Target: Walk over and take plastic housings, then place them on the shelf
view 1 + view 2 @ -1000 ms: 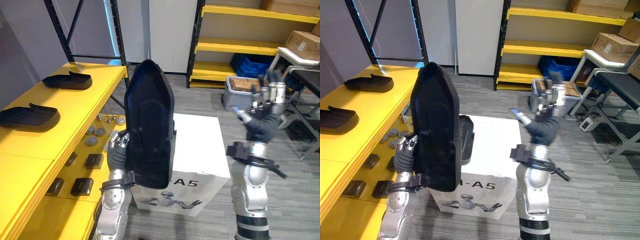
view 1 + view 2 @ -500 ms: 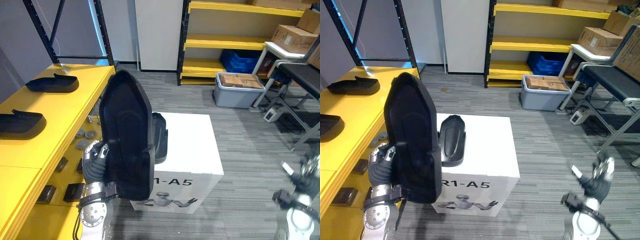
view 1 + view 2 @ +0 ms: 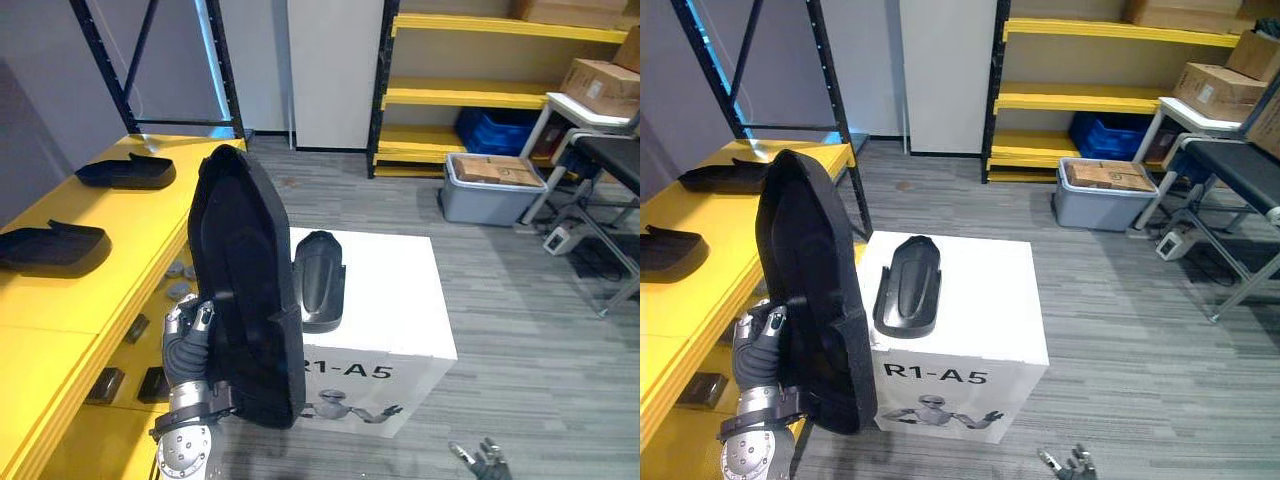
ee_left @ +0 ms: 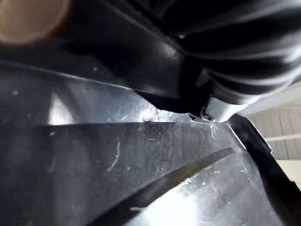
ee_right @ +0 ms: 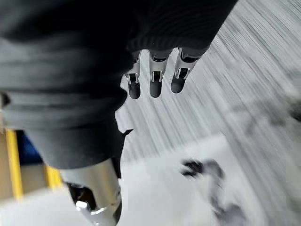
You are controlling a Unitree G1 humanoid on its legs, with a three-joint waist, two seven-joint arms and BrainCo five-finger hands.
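Note:
My left hand (image 3: 186,333) is shut on the edge of a large black plastic housing (image 3: 243,290), holding it upright at the left of a white box (image 3: 392,292). Its glossy inside (image 4: 141,155) shows very close in the left wrist view. A smaller black housing (image 3: 908,288) lies on top of the box. Two more black housings (image 3: 126,172) (image 3: 50,247) rest on the yellow shelf (image 3: 120,260) to my left. My right hand (image 3: 481,461) hangs low near the floor, its fingers (image 5: 154,81) straight and holding nothing.
A yellow rack (image 3: 480,95) stands at the back with a blue crate (image 3: 492,130). In front of it is a grey bin (image 3: 490,188) with cardboard inside. A black bench (image 3: 1230,175) is at the right. Small parts (image 3: 178,280) lie on the shelf's lower level.
My right arm has dropped from raised in front of me to low at the bottom edge. The camera has shifted. The large housing stays in my left hand.

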